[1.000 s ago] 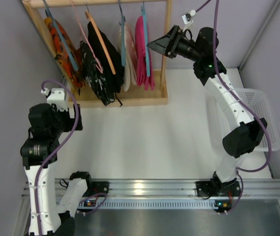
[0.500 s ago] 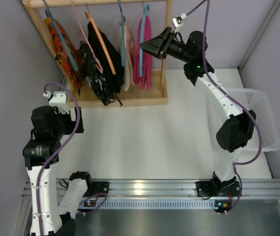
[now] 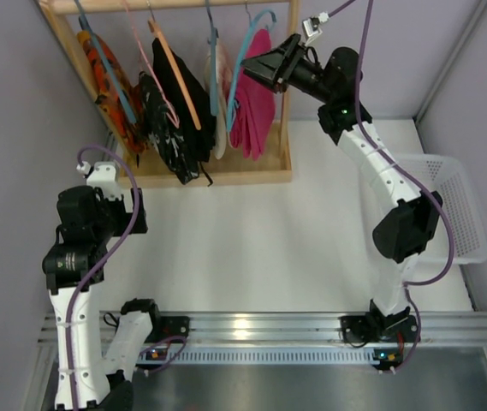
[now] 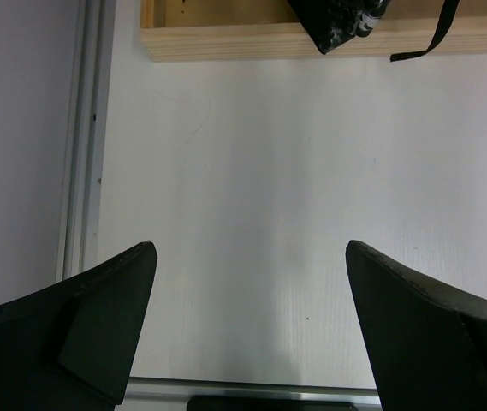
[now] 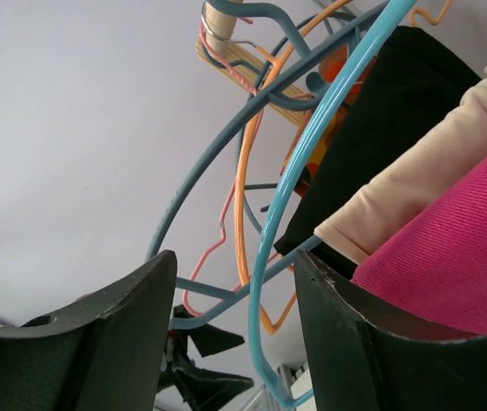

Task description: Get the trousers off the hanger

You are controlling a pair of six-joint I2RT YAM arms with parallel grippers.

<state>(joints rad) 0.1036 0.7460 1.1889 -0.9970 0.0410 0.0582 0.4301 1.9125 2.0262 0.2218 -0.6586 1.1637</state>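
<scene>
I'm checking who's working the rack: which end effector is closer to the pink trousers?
Right. The right end effector is beside the pink trousers, at their blue hanger. The left end effector hangs over the table, far left of them.

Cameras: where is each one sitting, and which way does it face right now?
Top external: above, behind the bases, looking down on the table, wooden rack and both arms.
Left wrist: faces down at the table and rack base; the open left gripper frames it.
Right wrist: looks up along the light blue hanger inside the open right gripper.
Shared: top and right wrist both show the pink trousers.
</scene>
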